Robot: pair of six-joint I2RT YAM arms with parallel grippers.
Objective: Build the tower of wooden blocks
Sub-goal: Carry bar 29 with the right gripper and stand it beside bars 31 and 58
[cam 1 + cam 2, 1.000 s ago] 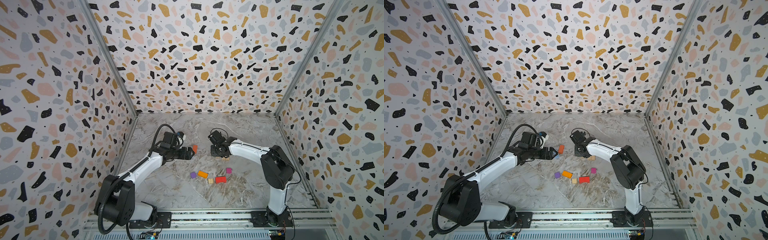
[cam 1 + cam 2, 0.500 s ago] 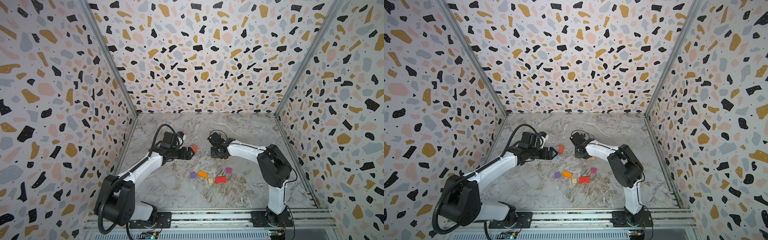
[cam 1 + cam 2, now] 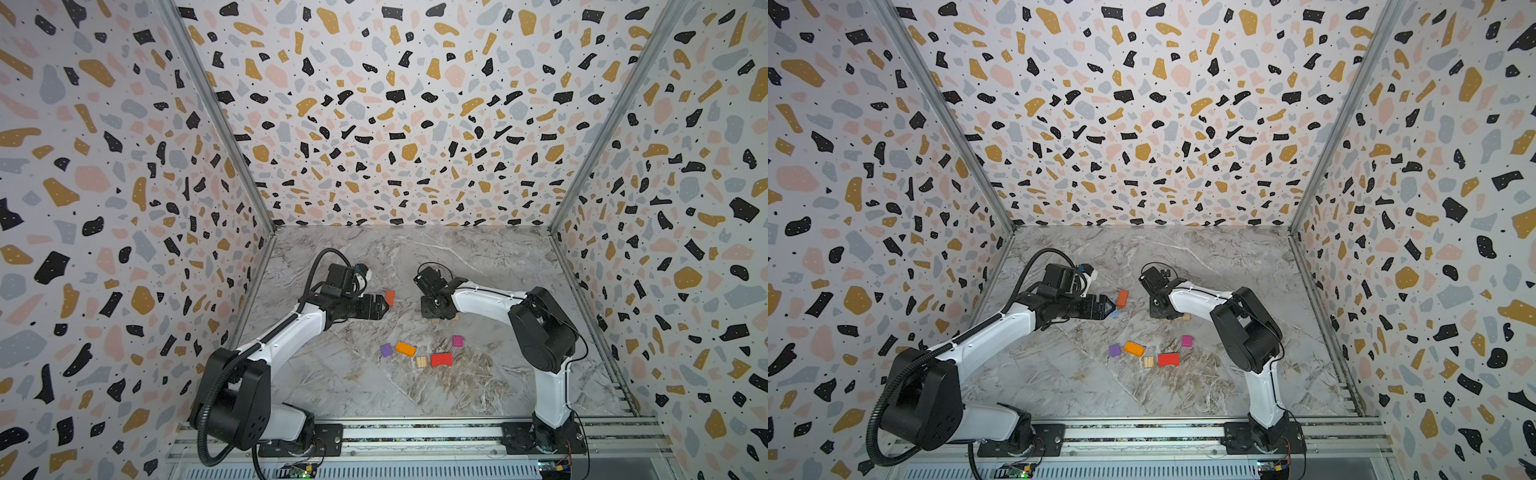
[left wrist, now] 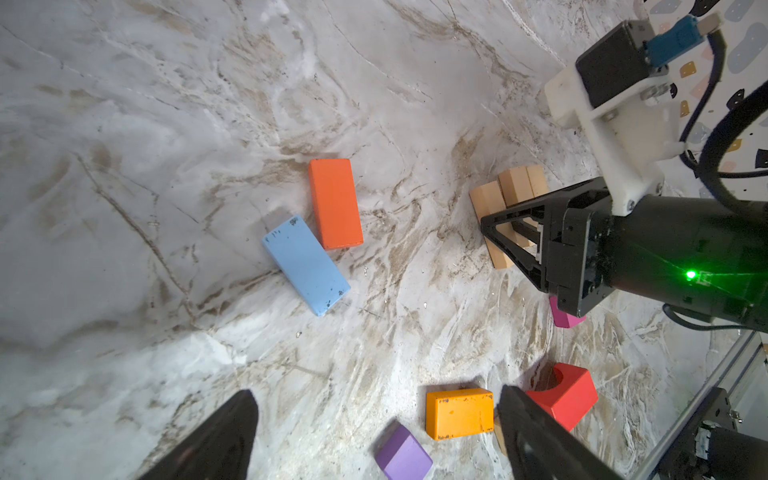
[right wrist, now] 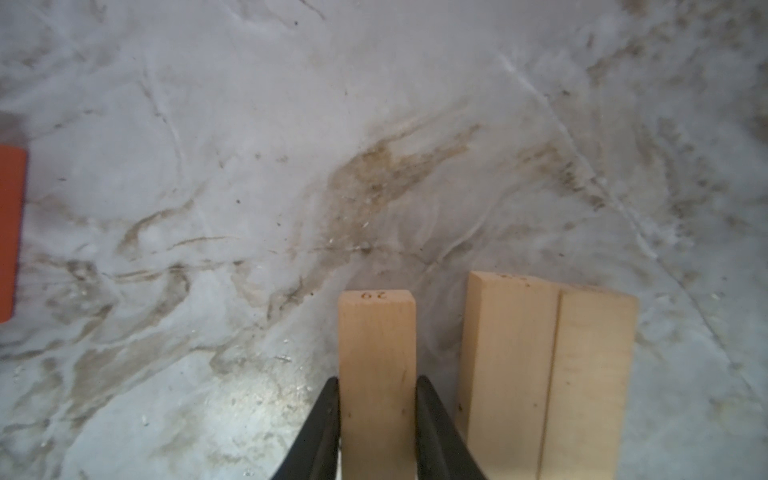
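Right pincer (image 5: 376, 380) closed on narrow tan wooden plank (image 5: 376, 332), fingers (image 5: 324, 419) touching both long sides. Tower base (image 5: 548, 353): two more tan planks, flat on marble counter (image 5: 249, 166), just beside held plank, parallel, small gap between. Long axes run along pincer's reach. Right arm nearer; left pincer (image 4: 376, 409) wide open, empty, well apart.

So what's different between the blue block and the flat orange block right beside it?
The orange block is bright orange; the blue block is pale blue. The blue block has dark chips in its paint; the orange block looks clean. The blue block lies slanted against the orange block's direction, making a V. Both are flat, similar-sized rectangles lying on the marble table.
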